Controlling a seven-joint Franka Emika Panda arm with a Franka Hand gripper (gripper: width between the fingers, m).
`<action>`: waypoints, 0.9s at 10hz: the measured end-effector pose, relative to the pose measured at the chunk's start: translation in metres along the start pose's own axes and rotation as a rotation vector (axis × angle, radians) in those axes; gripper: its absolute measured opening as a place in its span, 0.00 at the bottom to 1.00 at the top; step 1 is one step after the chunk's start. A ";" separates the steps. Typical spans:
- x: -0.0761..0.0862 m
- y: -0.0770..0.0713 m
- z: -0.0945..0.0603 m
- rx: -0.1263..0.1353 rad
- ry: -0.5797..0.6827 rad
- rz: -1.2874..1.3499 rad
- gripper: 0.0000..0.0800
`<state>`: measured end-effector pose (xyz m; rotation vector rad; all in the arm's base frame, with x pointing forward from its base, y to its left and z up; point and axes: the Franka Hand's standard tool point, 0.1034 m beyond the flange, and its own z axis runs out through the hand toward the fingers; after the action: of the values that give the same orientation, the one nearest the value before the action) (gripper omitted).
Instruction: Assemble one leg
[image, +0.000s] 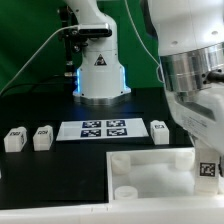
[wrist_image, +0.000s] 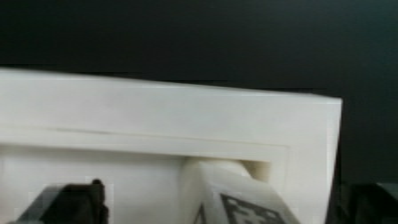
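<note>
Standing tilted between the gripper (wrist_image: 217, 205) fingers (wrist_image: 75, 203), the leg (wrist_image: 237, 200) is a white block with a black-and-white tag, inside the white tabletop (image: 150, 160) at about five o'clock; whether the spread fingers pinch it I cannot tell. Three more legs (image: 42, 137) flank the marker board (image: 104, 129) on the black table (image: 40, 170).

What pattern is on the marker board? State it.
Four black-and-white square tags on the white marker board; exterior view.
</note>
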<state>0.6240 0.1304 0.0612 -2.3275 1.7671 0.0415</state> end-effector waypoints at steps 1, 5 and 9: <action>0.000 -0.001 0.000 0.000 0.015 -0.141 0.81; 0.001 0.000 0.001 -0.007 0.042 -0.577 0.81; 0.014 -0.003 -0.005 -0.079 0.071 -1.001 0.81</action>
<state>0.6302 0.1164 0.0647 -2.9999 0.4558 -0.1353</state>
